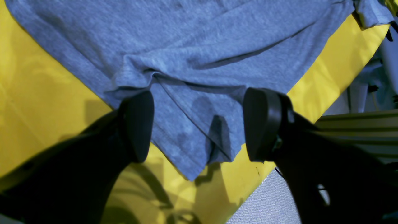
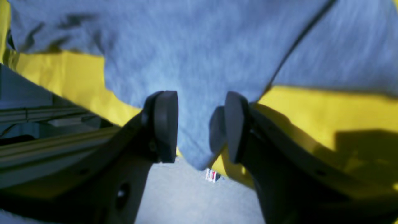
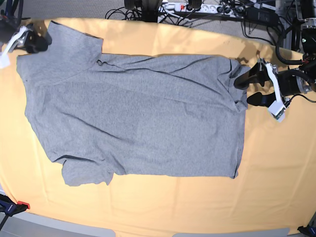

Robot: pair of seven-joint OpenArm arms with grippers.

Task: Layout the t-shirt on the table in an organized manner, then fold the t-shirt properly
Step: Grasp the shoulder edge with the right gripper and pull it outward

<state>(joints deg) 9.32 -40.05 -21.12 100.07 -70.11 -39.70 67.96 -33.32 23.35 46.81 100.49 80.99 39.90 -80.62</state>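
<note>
The grey t-shirt [image 3: 138, 113] lies spread out, nearly flat, across the yellow-orange table [image 3: 276, 173], with a sleeve at the front left. My left gripper [image 3: 248, 89] is at the shirt's right edge. In the left wrist view it [image 1: 200, 124] stands open, its pads wide apart on either side of a rumpled shirt corner [image 1: 192, 146] that rests on the cloth. My right gripper [image 3: 30, 42] is at the far left corner. In its wrist view it [image 2: 201, 124] is open too, with a shirt corner [image 2: 192, 140] lying loose between the pads at the table's edge.
Cables and a power strip [image 3: 197, 7] run beyond the table's far edge. An aluminium frame rail [image 2: 46, 118] and grey floor [image 2: 186, 193] show past the table edge. A red-tipped clamp [image 3: 19, 205] sits at the front left corner.
</note>
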